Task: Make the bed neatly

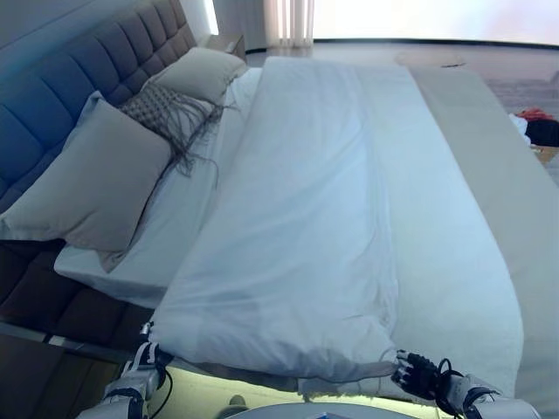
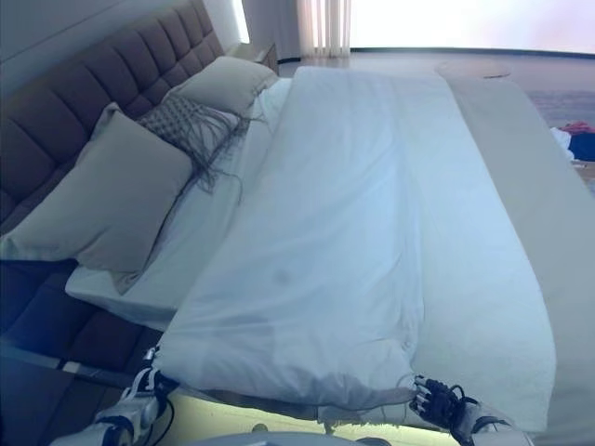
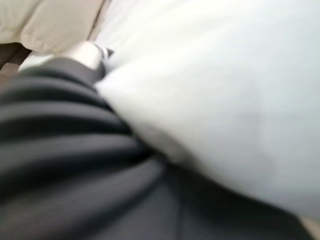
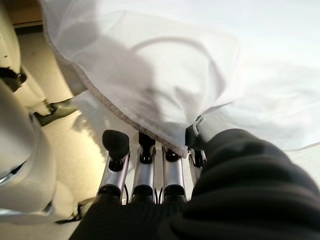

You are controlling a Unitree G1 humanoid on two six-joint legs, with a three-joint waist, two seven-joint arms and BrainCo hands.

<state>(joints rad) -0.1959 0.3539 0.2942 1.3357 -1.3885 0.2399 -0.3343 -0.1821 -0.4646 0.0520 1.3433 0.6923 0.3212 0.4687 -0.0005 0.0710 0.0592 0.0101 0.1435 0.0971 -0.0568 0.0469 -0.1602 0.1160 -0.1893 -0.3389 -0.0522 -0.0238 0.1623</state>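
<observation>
Right hand (image 4: 165,185) fingers (image 4: 144,170) pinching duvet (image 1: 323,218) hem, seen from its wrist; left hand (image 1: 140,362) grip hidden.

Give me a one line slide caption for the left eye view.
Both hands, left and right, at the near edge of the white duvet, beige pillows against the grey tufted headboard.

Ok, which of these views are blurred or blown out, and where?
Left wrist view: soft throughout, the left hand and white duvet both smeared. Left and right eye views: window band along the top edge is blown out. Right wrist view: sharp at the right hand, duvet washed out towards the top.
</observation>
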